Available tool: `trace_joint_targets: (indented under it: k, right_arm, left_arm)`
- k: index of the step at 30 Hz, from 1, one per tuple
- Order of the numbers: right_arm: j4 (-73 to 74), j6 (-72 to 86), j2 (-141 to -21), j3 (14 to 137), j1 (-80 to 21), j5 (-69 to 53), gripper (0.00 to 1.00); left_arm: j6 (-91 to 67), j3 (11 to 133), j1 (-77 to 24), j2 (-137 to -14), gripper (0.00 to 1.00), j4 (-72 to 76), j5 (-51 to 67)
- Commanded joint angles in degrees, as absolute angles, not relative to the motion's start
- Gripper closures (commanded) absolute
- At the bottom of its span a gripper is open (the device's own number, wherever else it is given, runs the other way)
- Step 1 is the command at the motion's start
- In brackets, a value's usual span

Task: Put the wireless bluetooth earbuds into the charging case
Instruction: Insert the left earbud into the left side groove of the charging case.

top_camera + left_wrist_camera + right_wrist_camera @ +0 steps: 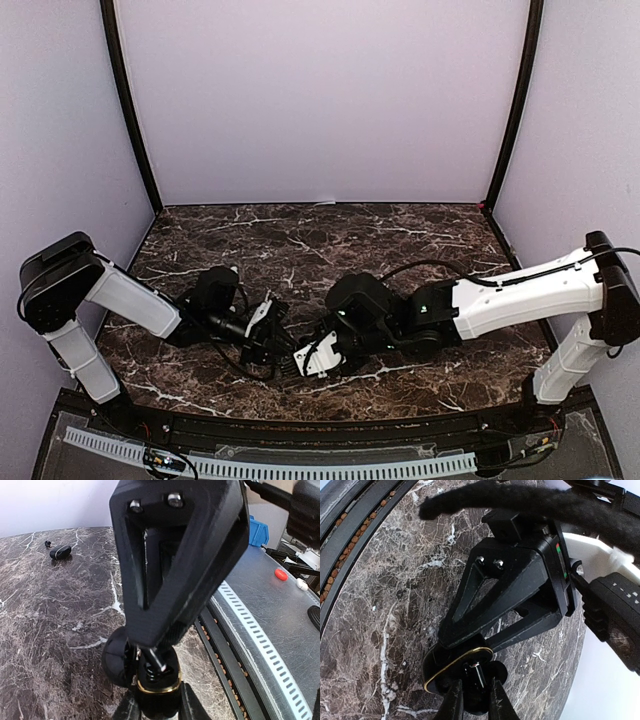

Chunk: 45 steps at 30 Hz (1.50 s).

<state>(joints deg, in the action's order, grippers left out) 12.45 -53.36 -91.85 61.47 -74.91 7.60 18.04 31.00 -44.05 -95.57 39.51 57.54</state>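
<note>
The left end effector is closed narrow on the charging case, one black finger against each side of it. The case is a small rounded shell of glossy black plastic. It stands open, with a thin gold band around its mouth and its domed lid hinged back to one side of the fingers.

The right end effector reaches in from the opposite side, and its triangular, matte black frame tapers down right over the case's mouth. Its jaws are almost together, pinching an earbud, a tiny shiny black piece. The earbud sits at the gold rim, directly between the two end effectors, with its lower end down inside the opening. The pictures do not show how deep it sits.

Both end effectors hang low over the desk, a polished slab of dark brown marble pattern with white veins. Far beyond the left end effector, well apart from it, lies a closed case, a black pebble shape with a pale seam. A loose earbud, a black speck, lies just beside that case. To the right of the left end effector runs a grey slotted strip along the desk's edge.
</note>
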Motion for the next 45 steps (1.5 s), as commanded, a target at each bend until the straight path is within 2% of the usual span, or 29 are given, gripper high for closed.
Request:
trace_joint_targets:
  k: [1,24,36,45]
  right_arm:
    - [12.63,-53.68,-93.86,63.64,-75.89,9.05,1.00]
    - [14.11,-58.71,-98.43,66.93,-79.03,19.06,1.00]
    - [12.86,-65.58,-97.51,65.83,-80.82,19.63,0.96]
    - [14.33,-66.35,-95.96,65.87,-80.86,18.60,0.88]
  left_arm:
    - [18.73,32.18,-44.47,-95.31,1.00,38.20,57.73]
    - [14.56,33.46,-44.57,-96.92,1.00,39.55,59.74]
    - [11.16,34.48,-44.35,-98.18,1.00,40.02,60.87]
    - [7.16,34.95,-42.77,-98.99,1.00,41.26,61.62]
